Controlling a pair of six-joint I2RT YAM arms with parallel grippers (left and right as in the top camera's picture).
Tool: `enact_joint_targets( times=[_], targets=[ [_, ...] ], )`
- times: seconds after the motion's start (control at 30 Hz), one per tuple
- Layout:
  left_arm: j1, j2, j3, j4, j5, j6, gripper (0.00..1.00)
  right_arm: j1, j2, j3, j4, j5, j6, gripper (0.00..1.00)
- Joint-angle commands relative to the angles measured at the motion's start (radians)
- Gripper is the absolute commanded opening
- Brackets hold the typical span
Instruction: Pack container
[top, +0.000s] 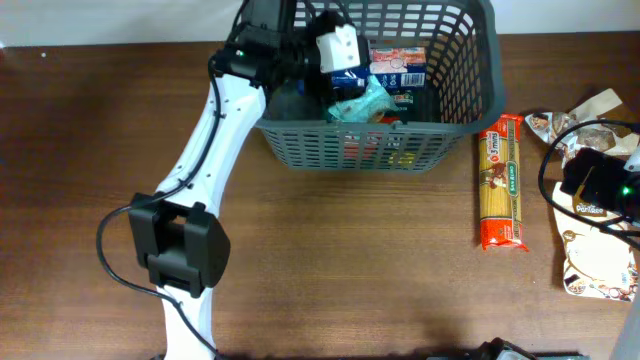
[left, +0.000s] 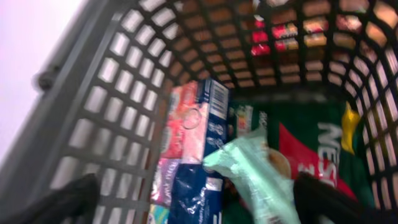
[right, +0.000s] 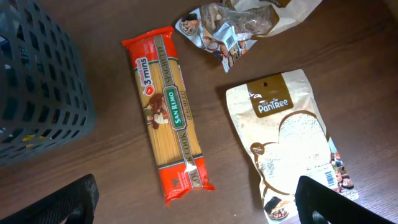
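Three packets lie on the table (top: 350, 270) to the right of the container (top: 340, 148), which is set at the far middle: a spaghetti packet (top: 502, 180) just beside its right wall, then a brown pouch (right: 289, 137) and a nut bag (right: 227, 28) further right. The packing is judged part done. The left gripper (left: 199, 205) is held over the container, fingers apart and nothing clamped, above a mint-green packet (left: 255, 174) and a blue carton (left: 193, 143). The right gripper (right: 199, 202) is poised over the loose goods, fingers spread and empty. A descent onto the spaghetti packet is probably called for next. The packed goods are shown most fully by the left wrist view, and the pouch label only by the right wrist view.
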Motion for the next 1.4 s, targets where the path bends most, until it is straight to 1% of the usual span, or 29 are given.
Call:
enact_joint_targets(
  times=[0.0, 0.07, 0.17, 0.3, 0.37, 0.53, 0.6, 0.67, 0.83, 0.97, 1.07, 1.1, 1.13, 1.23, 1.37],
  targets=[
    [0.024, -0.03, 0.122, 0.0, -0.017, -0.2, 0.99, -0.005, 0.001, 0.015, -0.001, 0.011, 0.001, 0.99],
    [0.03, -0.051, 0.18, -0.027, -0.056, -0.267, 0.99, -0.005, 0.001, 0.015, 0.0, 0.012, 0.001, 0.99],
    [0.04, -0.095, 0.268, -0.111, -0.134, -0.316, 0.99, -0.005, 0.001, 0.015, 0.0, 0.011, 0.001, 0.99],
    [0.056, -0.157, 0.351, -0.248, -0.33, -0.414, 0.99, -0.005, 0.001, 0.015, -0.001, 0.012, 0.001, 0.99],
    [0.068, -0.185, 0.366, -0.313, -0.402, -0.478, 0.99, -0.005, 0.001, 0.015, 0.0, 0.011, 0.001, 0.99],
    [0.126, -0.227, 0.368, -0.475, -0.525, -0.653, 0.99, -0.005, 0.001, 0.015, -0.001, 0.012, 0.001, 0.99],
    [0.159, -0.227, 0.368, -0.537, -0.586, -0.696, 0.99, -0.005, 0.001, 0.015, -0.001, 0.012, 0.001, 0.99],
    [0.2, -0.227, 0.368, -0.595, -0.624, -0.714, 0.99, -0.005, 0.001, 0.015, -0.001, 0.012, 0.002, 0.99],
    [0.344, -0.228, 0.368, -0.698, -0.629, -0.732, 0.99, -0.005, 0.001, 0.015, -0.001, 0.012, 0.001, 0.99],
    [0.476, -0.228, 0.368, -0.723, -0.62, -0.815, 0.99, -0.005, 0.001, 0.015, 0.0, 0.011, 0.002, 0.99],
    [0.565, -0.228, 0.367, -0.728, -0.617, -0.819, 0.99, -0.005, 0.001, 0.015, 0.04, -0.009, 0.022, 0.99],
    [0.578, -0.228, 0.367, -0.728, -0.617, -0.819, 0.99, -0.005, 0.001, 0.015, 0.049, -0.036, 0.039, 0.99],
    [0.599, -0.228, 0.367, -0.731, -0.617, -0.819, 0.99, -0.005, 0.001, 0.015, 0.059, -0.105, 0.066, 0.99],
    [0.641, -0.228, 0.367, -0.738, -0.617, -0.819, 0.99, -0.005, 0.002, 0.015, 0.08, -0.28, 0.072, 0.99],
    [0.667, -0.228, 0.367, -0.738, -0.618, -0.819, 0.99, -0.003, 0.016, 0.015, 0.101, -0.389, 0.073, 0.99]
  ],
)
